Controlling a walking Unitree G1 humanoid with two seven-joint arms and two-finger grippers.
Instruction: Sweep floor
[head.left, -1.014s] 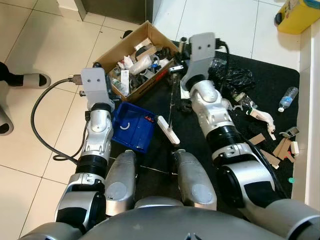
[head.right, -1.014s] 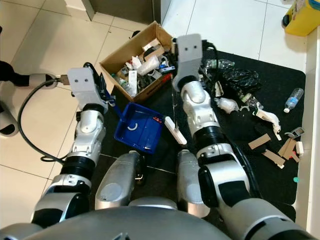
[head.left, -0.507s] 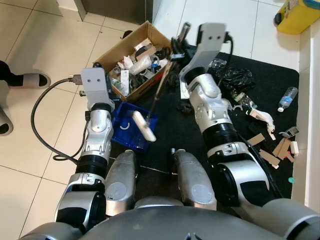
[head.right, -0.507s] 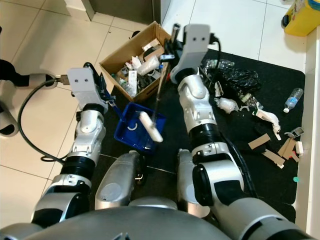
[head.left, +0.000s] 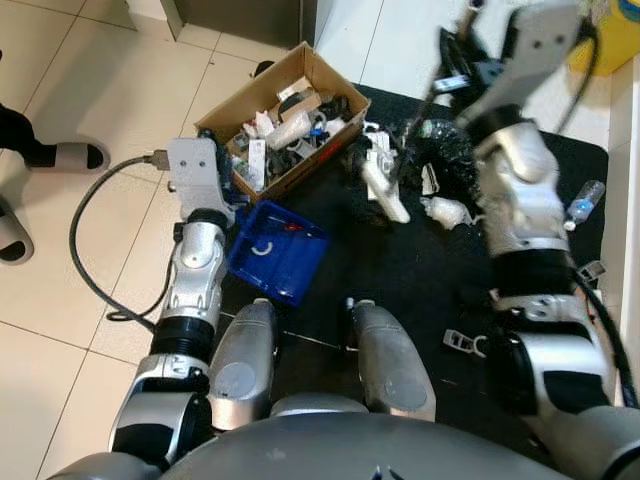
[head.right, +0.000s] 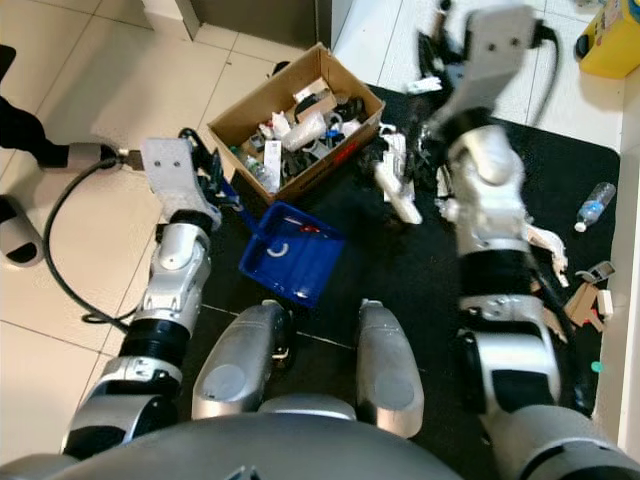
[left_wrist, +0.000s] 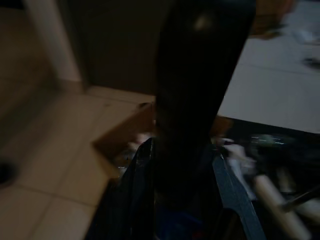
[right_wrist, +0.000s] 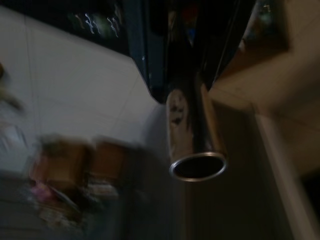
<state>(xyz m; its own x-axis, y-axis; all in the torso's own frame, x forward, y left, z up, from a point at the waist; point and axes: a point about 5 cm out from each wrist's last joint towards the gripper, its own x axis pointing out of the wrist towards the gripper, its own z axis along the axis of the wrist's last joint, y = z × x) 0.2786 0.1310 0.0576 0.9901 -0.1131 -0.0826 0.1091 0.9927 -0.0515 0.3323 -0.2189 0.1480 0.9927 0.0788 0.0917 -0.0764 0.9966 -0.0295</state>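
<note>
The right gripper (head.left: 462, 60), at one o'clock, pinches a thin metal broom (head.left: 385, 190) whose white head rests on the black mat (head.left: 400, 280) among litter. The left gripper (head.right: 212, 180) clamps a blue plastic dustpan (head.right: 290, 252) beside the cardboard box (head.right: 300, 125).

Broom (head.left: 390, 190) — tilted, over mat (head.left: 420, 290)

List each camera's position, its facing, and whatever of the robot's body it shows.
Left eye, right eye: head-mounted, looking down at the black mat, cardboard box, blue dustpan; both arms and knees show.
Left wrist: along the left gripper toward the box.
Right wrist: along the broom handle; blurred.
Shared: both eyes show the broom head.
</note>
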